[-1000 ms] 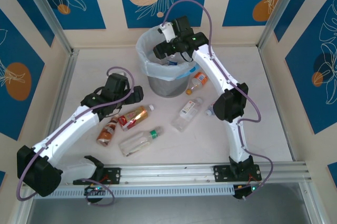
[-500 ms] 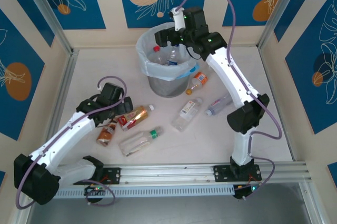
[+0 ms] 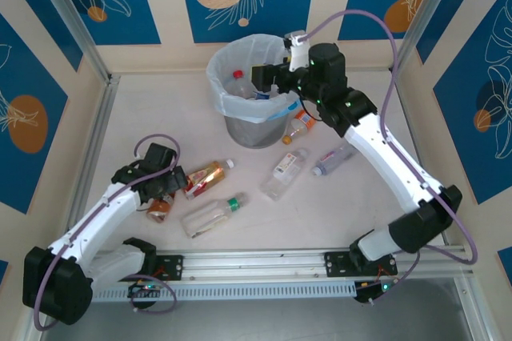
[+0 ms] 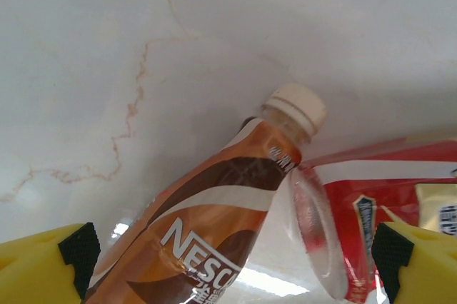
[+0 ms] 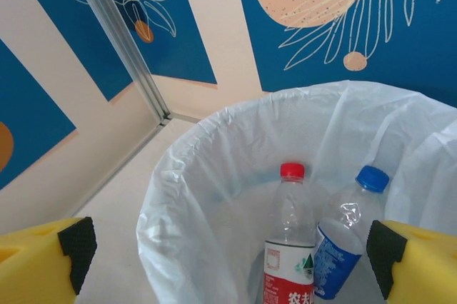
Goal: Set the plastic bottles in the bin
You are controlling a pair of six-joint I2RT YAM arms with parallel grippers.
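The left gripper (image 4: 228,254) stands wide and empty, low over the brown coffee bottle (image 4: 207,232); that bottle lies on the table (image 3: 144,117) between the yellow fingers, its neck against a red-labelled bottle (image 4: 400,183); the right gripper (image 5: 228,247), also spread wide and empty, points nearly level across the bin's mouth; a second ago it sat over the bin's mouth and the left gripper hovered farther from the brown bottle; inside the bin's white liner stand a red-capped bottle (image 5: 289,247) and a blue-capped bottle (image 5: 346,232), side by side.
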